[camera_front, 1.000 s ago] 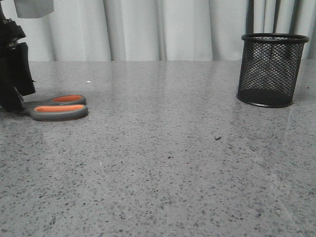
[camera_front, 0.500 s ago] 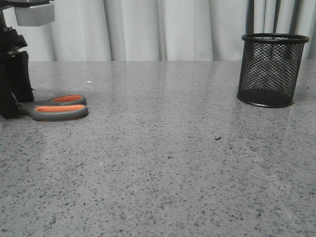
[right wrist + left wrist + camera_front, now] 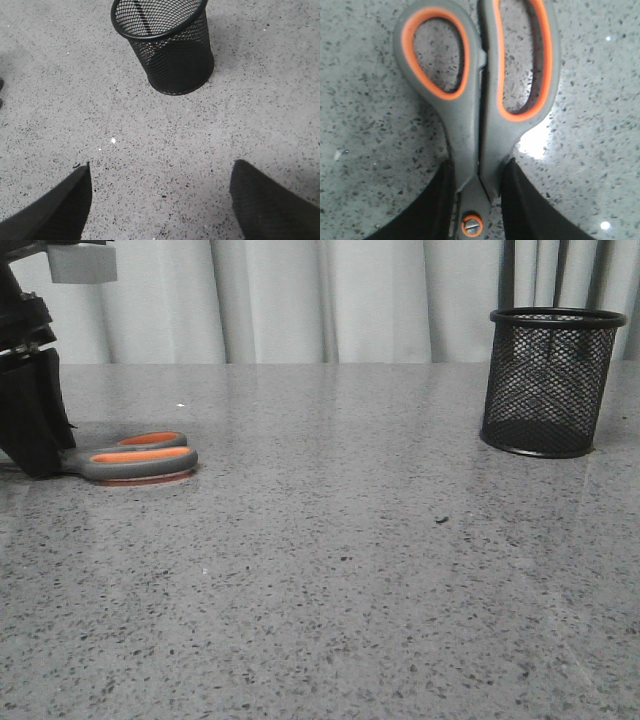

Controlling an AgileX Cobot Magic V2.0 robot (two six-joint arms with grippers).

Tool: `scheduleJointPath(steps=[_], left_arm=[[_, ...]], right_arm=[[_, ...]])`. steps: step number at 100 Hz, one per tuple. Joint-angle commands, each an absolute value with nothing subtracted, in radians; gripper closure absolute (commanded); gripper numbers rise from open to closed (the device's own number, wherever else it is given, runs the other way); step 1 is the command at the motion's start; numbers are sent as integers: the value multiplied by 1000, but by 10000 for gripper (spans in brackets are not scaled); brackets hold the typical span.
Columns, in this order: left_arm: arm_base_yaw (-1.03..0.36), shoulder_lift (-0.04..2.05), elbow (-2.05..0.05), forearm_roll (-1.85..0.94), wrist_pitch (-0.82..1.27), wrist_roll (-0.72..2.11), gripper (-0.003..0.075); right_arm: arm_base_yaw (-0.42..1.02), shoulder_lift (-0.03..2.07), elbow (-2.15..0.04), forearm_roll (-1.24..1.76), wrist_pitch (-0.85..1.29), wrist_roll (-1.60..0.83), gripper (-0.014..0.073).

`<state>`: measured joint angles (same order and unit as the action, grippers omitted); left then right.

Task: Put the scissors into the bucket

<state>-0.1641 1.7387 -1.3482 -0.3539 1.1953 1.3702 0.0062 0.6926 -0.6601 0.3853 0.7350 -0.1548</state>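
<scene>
The robot's black left gripper (image 3: 35,425) stood at the far left of the speckled grey stone tabletop (image 3: 330,570), its jaws clamped on the neck of a pair of scissors with dark grey handles lined in orange (image 3: 140,457). The handle loops pointed toward the middle of the table, and a faint shadow showed beneath them in the front view; whether they touched the surface could not be told. The left wrist view showed the two black fingers (image 3: 427,205) pressing either side of the grey shanks just above the orange pivot dot (image 3: 472,224), with the scissors (image 3: 477,100) closed and their blades hidden from sight. Well apart, at the far right of the table, a small black wire-mesh bucket with a solid rim (image 3: 548,380) stood upright before pale grey curtains (image 3: 300,300). The right gripper (image 3: 160,200) hung above the table near the bucket (image 3: 165,45), its fingers spread wide and holding nothing.
</scene>
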Motion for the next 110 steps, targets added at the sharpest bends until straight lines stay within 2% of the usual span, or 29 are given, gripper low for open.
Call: scheduleJointPath(steps=[1, 21, 57, 87, 110], left_arm=[[-171, 1690, -1421, -399, 1265, 1312, 741], [-231, 1608, -1547, -350, 1265, 1245, 741], [-430, 1467, -1654, -259, 1263, 1123, 741], [-614, 1429, -1715, -227, 1221, 978, 741], [-755, 1429, -1755, -162, 1152, 909, 741]], right_arm=[[6, 697, -694, 401, 679, -164, 78], [6, 697, -694, 464, 681, -181, 78], [6, 743, -806, 906, 708, -436, 78], [6, 870, -964, 1178, 826, -593, 78], [6, 977, -993, 1315, 913, -698, 78]])
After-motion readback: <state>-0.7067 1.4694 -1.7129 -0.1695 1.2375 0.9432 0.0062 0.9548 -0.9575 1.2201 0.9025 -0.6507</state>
